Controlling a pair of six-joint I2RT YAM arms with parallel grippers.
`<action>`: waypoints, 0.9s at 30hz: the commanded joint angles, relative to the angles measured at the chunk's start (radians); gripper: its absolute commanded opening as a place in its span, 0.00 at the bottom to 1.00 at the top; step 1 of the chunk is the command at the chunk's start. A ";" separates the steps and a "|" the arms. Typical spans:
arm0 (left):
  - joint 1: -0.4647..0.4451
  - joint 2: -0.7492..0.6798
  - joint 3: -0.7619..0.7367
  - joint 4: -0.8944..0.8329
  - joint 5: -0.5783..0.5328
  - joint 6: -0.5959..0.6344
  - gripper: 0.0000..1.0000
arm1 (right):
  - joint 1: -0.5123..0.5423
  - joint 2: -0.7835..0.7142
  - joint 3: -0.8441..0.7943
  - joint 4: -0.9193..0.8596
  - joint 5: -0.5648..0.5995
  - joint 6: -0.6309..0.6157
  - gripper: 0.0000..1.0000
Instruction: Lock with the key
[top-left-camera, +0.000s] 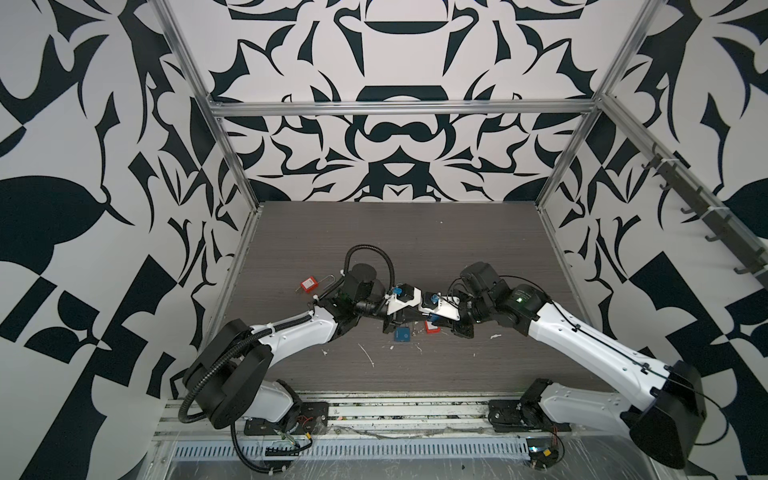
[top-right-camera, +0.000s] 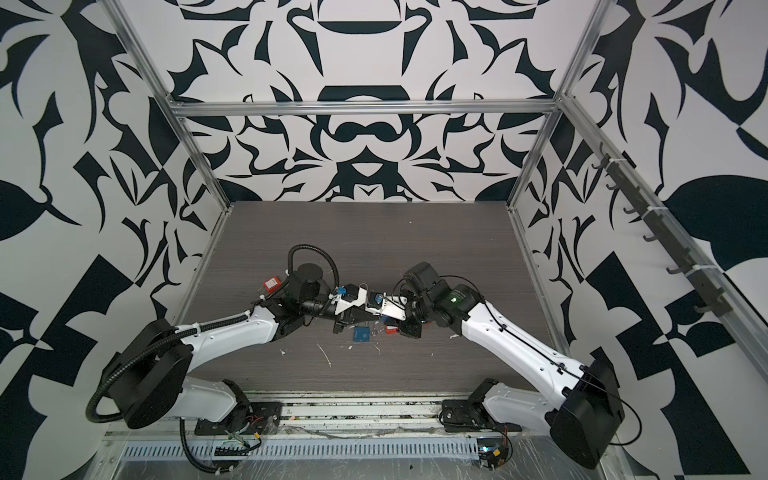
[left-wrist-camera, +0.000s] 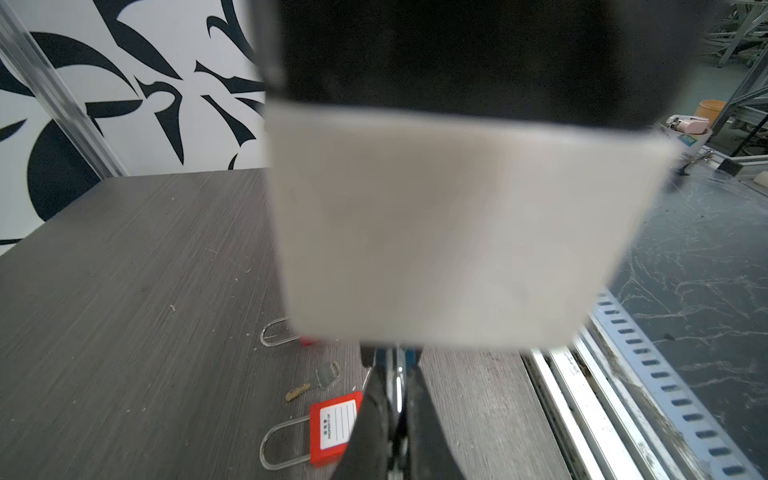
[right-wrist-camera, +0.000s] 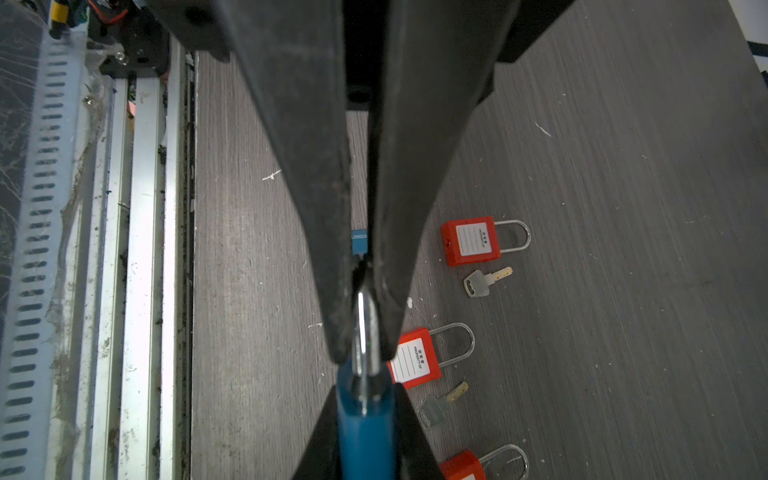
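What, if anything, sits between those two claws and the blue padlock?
Nothing visible does. The left gripper is shut on the metal shackle of the blue padlock, and the right gripper clamps its body from both sides. The keys lie loose on the table, beside the red padlocks.

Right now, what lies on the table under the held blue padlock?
A red padlock and a blue square piece show nearby. The table straight beneath is covered by the blue padlock, left gripper and right gripper.

held padlock (right-wrist-camera: 365, 432): above table (top-left-camera: 415, 249) centre | loose padlock (right-wrist-camera: 473, 241): on table (key (right-wrist-camera: 484, 280) just beside it) | another padlock (top-left-camera: 308, 285): far left
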 joint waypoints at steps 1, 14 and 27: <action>-0.086 0.045 -0.014 0.159 0.009 -0.080 0.00 | 0.031 0.005 0.056 0.468 -0.153 0.031 0.00; -0.078 0.019 0.039 -0.009 -0.001 0.003 0.00 | 0.021 -0.025 0.055 0.359 -0.053 -0.060 0.00; 0.024 -0.039 0.165 -0.299 0.028 0.116 0.00 | 0.018 -0.207 -0.012 0.092 0.087 -0.070 0.47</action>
